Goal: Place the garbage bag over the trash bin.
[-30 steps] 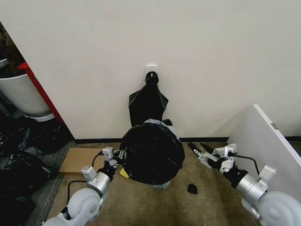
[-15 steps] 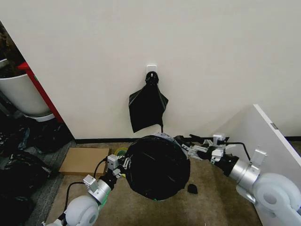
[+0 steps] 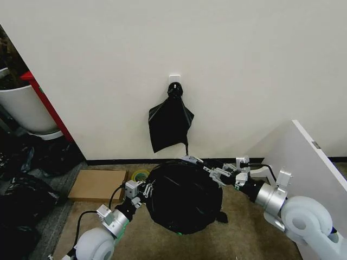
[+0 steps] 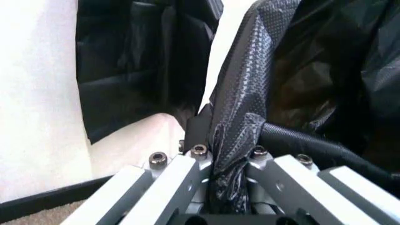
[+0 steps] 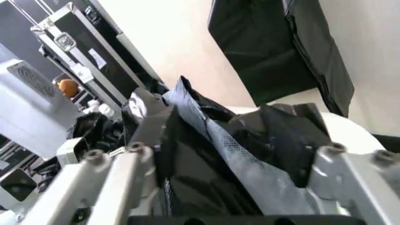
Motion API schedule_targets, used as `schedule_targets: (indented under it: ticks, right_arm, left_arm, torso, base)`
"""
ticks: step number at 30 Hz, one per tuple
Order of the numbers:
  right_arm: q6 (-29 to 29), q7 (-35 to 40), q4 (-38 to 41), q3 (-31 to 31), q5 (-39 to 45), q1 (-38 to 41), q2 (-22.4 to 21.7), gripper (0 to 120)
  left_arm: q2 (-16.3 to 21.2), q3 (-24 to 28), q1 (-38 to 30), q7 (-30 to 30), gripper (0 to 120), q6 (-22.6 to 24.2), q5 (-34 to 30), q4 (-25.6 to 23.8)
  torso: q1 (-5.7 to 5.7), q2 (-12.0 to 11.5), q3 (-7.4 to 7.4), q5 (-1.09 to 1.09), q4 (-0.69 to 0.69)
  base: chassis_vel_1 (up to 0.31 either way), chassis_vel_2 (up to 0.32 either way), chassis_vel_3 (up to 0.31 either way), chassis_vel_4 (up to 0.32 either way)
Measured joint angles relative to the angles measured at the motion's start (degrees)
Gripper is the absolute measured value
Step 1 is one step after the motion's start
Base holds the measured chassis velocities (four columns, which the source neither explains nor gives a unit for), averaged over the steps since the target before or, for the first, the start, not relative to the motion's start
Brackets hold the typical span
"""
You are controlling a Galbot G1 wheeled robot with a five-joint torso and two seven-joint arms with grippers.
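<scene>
The glossy black garbage bag (image 3: pixel 183 197) is draped over the trash bin, of which a pale green base (image 3: pixel 177 232) peeks out below. My left gripper (image 3: pixel 143 189) is at the bag's left edge. In the left wrist view it (image 4: pixel 226 154) is shut on a bunched fold of the bag (image 4: pixel 240 108). My right gripper (image 3: pixel 218 175) reaches the bag's far right edge. In the right wrist view its fingers (image 5: pixel 145 123) are about half open, closing, with crumpled bag (image 5: pixel 250 140) lying between them and a curve of white bin rim (image 5: pixel 350 125) beside.
Black bags (image 3: pixel 170 122) hang from a white hook on the wall behind. A cardboard box (image 3: pixel 96 184) and a tape roll (image 3: pixel 140 174) lie to the left. A heap of bags (image 3: pixel 21 189) and a white tub (image 3: pixel 21 108) are farther left. A white panel (image 3: pixel 312 162) stands on the right.
My right gripper has swung left from open floor to the bag's right edge. The bagged bin and my left gripper have shifted slightly right and nearer.
</scene>
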Motion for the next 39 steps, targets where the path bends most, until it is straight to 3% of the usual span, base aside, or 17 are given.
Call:
schedule_targets:
  ticks: [5,8,13,26,39]
  right_arm:
    - [-0.1,-0.2,0.0,0.0,-0.2,-0.1,-0.2,29]
    - [-0.1,-0.2,0.1,0.0,-0.2,-0.1,-0.2,24]
    - [0.0,-0.4,0.3,-0.3,-0.9,0.0,0.0,1]
    - [1.1,-0.1,0.0,-0.7,-1.4,1.0,0.3,0]
    - [1.4,2.9,-5.2,-3.4,-1.0,6.4,-0.1,0]
  left_arm:
    - [0.0,0.0,0.0,-0.1,1,0.0,-0.1,0.0]
    - [-0.1,0.0,0.1,-0.2,1,0.0,-0.2,0.0]
    - [-0.3,0.0,0.4,-0.2,1,0.0,-0.1,0.0]
    - [-0.1,-0.1,1.1,0.1,1,-0.6,0.2,-0.5]
    - [0.3,-0.4,2.7,2.3,1,-3.5,2.3,-1.4]
  torso:
    - [0.00,0.0,0.00,0.00,0.00]
    - [0.00,0.0,0.00,0.00,0.00]
    - [0.00,0.0,-0.01,0.00,0.00]
    - [0.00,0.0,0.00,0.00,0.00]
    - [0.00,0.0,0.00,0.00,0.00]
  base:
    - [0.000,0.000,0.000,0.000]
    - [0.000,0.000,0.000,0.000]
    - [0.000,0.000,0.000,0.000]
    - [0.000,0.000,0.000,0.000]
    - [0.000,0.000,0.000,0.000]
